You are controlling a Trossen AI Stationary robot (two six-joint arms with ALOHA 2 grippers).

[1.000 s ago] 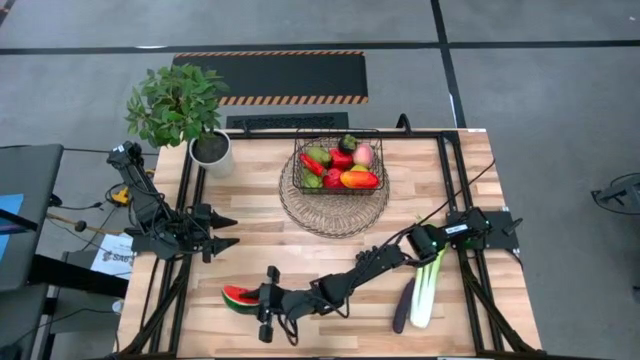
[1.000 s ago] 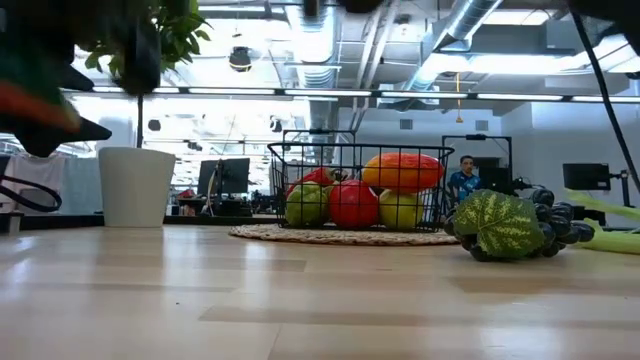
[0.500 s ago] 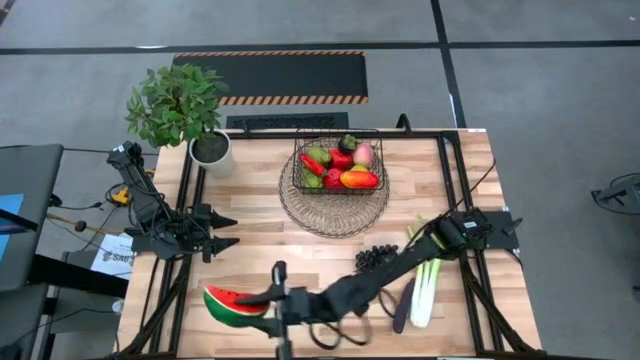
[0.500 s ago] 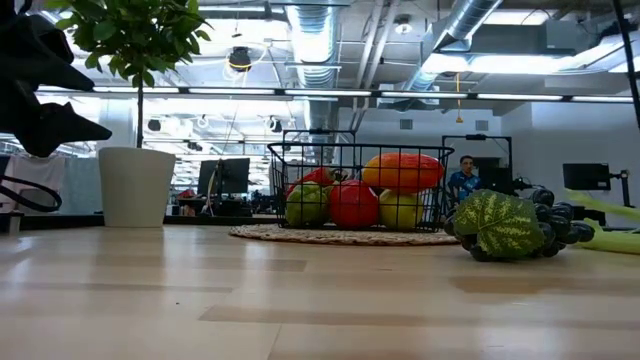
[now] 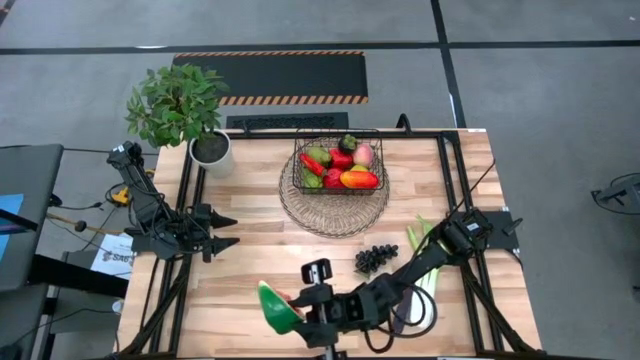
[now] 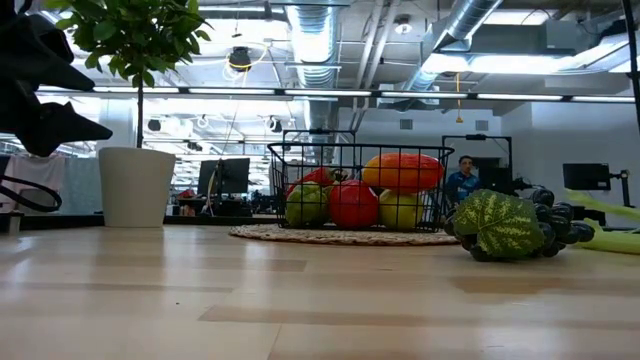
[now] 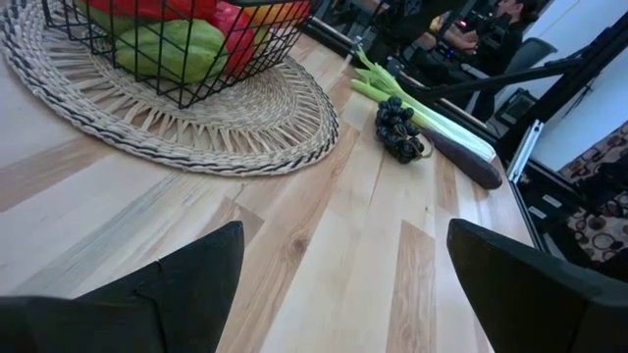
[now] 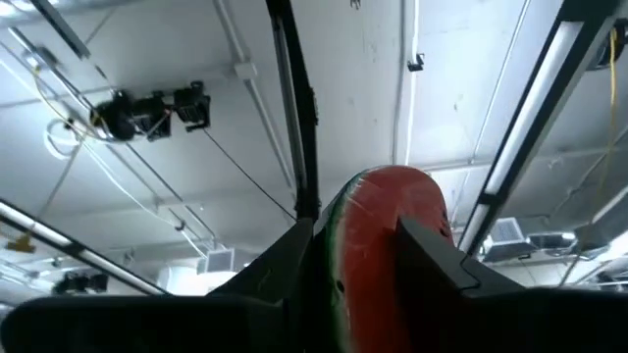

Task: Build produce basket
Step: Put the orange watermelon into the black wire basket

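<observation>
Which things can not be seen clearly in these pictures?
- Eggplant: in the high view the right arm covers it.
- Watermelon slice, held in the right end effector: absent from the low view, raised above its frame.
- Basket contents: lower produce is hidden under the top pieces in the high view.

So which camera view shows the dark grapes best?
The low view: the dark grapes sit close, side-on, partly behind a leaf. The high view shows them as a small cluster by the leek. The left wrist view shows them farther off. The right wrist view shows none.
</observation>
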